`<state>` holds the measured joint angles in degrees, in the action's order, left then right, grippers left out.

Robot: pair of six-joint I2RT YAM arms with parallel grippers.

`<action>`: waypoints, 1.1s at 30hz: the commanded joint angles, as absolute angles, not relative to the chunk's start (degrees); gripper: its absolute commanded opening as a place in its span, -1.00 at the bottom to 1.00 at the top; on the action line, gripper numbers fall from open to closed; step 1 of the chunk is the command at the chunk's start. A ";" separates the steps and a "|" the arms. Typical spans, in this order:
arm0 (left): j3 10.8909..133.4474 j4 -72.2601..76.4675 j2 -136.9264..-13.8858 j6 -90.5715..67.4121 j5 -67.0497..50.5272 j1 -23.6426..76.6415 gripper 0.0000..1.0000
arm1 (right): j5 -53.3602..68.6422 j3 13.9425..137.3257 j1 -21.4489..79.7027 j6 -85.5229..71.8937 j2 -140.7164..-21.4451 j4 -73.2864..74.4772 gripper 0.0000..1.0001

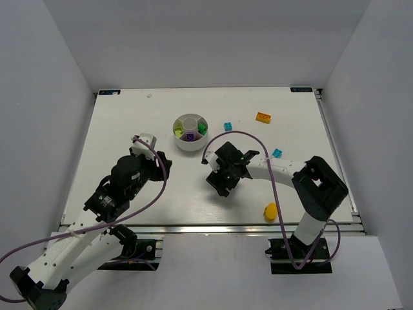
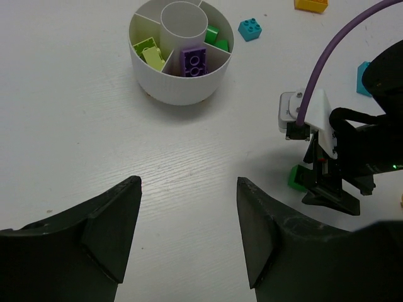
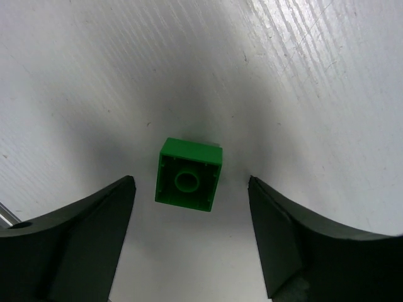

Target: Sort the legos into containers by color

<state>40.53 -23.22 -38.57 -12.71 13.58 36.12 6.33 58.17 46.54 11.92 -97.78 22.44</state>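
A: Right up close, black fingers (image 3: 75, 233) of the right gripper (image 3: 190, 180), spread wide. Holding anything?

B: Nothing. Green brick (image 3: 189, 175) down on the table (image 1: 129, 116) between them, hollow side up, clear of both fingers.

A: And the left gripper (image 2: 189, 182)?

B: Spread too, nothing between, aimed at the dish (image 2: 179, 88) from well back.

A: Where on the table?

B: Dish toward the far middle. Right gripper nearer and off to the dish's right, nose down over the green brick.

A: Inside the dish?

B: Lime brick (image 2: 151, 53) in the left section, purple brick (image 2: 193, 61) in the near one, two greens (image 2: 214, 38) in the right one.

A: Loose ones?

B: Orange brick (image 1: 263, 117) well right of the dish, toward the far edge. Cyan brick (image 1: 228, 126) near the dish on its right. Second cyan (image 1: 277, 153) farther right, close by the right arm (image 1: 284, 171). Also a yellow lump (image 1: 271, 210) near the front edge, beside that arm — too small to tell what.
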 commanded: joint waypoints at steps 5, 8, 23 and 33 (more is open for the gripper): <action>39.90 -21.80 -37.35 -13.62 13.80 35.95 0.44 | 4.31 58.71 47.11 10.81 -98.44 20.48 0.13; 39.90 -21.97 -37.18 -13.62 13.45 35.95 0.44 | 3.96 58.80 47.02 11.34 -98.35 19.78 -0.32; 39.90 -22.41 -35.16 -13.97 14.59 35.95 0.43 | 3.07 79.35 37.98 21.18 -96.23 17.84 -1.00; 39.90 -22.76 -34.01 -14.24 15.91 35.95 0.44 | 13.62 103.08 34.81 12.31 -112.40 18.45 -1.00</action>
<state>40.01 -22.37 -34.72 -13.65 14.76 36.12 9.15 98.35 35.38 15.84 -108.57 17.39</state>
